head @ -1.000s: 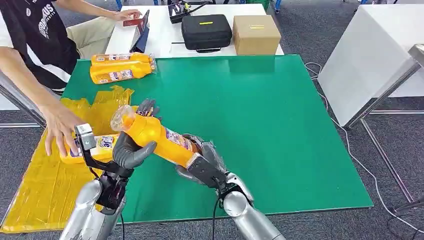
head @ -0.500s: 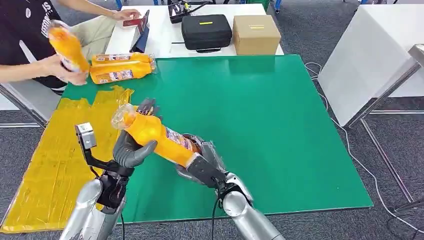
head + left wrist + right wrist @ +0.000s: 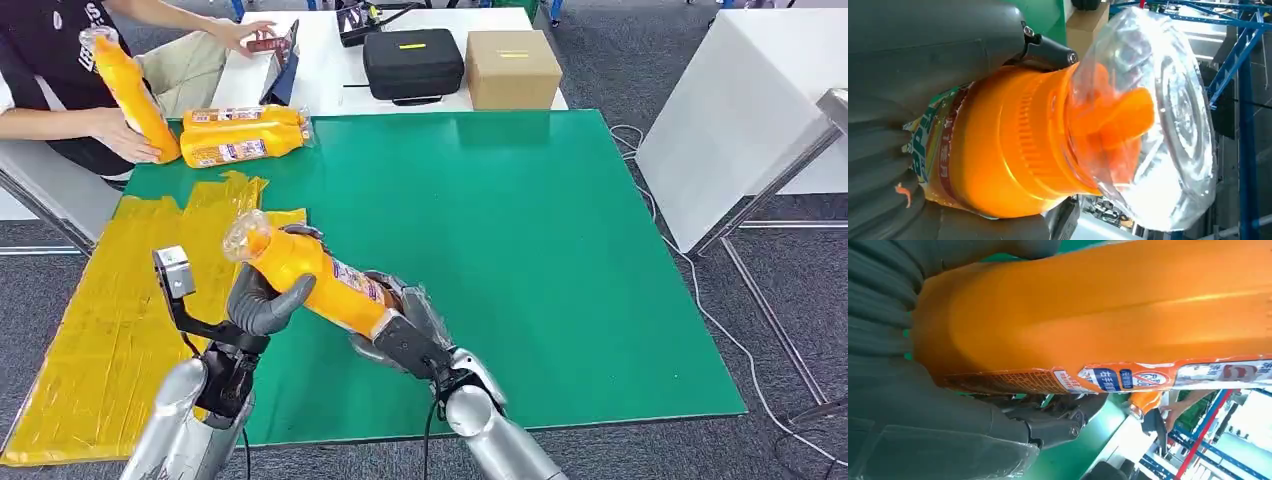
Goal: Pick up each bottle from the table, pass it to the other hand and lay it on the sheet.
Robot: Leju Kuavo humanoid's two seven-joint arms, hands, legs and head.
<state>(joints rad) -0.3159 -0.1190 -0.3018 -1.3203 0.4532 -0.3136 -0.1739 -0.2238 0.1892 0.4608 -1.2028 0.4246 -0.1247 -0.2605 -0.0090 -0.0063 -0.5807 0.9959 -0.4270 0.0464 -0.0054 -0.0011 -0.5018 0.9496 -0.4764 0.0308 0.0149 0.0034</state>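
Observation:
An orange bottle [image 3: 310, 275] with a clear cap hangs tilted above the near left of the green table [image 3: 520, 220]. My right hand [image 3: 400, 322] grips its base end, and my left hand [image 3: 262, 298] wraps its neck end below the cap. The left wrist view shows the bottle's orange neck [image 3: 1013, 150] and clear cap close up, with my left hand [image 3: 923, 50] around it. In the right wrist view my right hand [image 3: 923, 405] clasps the labelled orange body [image 3: 1108, 320]. The yellow sheet [image 3: 110, 320] lies to the left. Two more orange bottles [image 3: 240, 135] lie at the table's far left corner.
A person at the far left holds another orange bottle [image 3: 130, 90] upright by the table corner. A white table behind carries a black case [image 3: 412, 62] and a cardboard box [image 3: 512, 68]. A second white table [image 3: 740, 120] stands to the right.
The person has lifted a bottle off the yellow sheet and carried it to the far left corner. My left hand's fingers have closed around the held bottle's neck.

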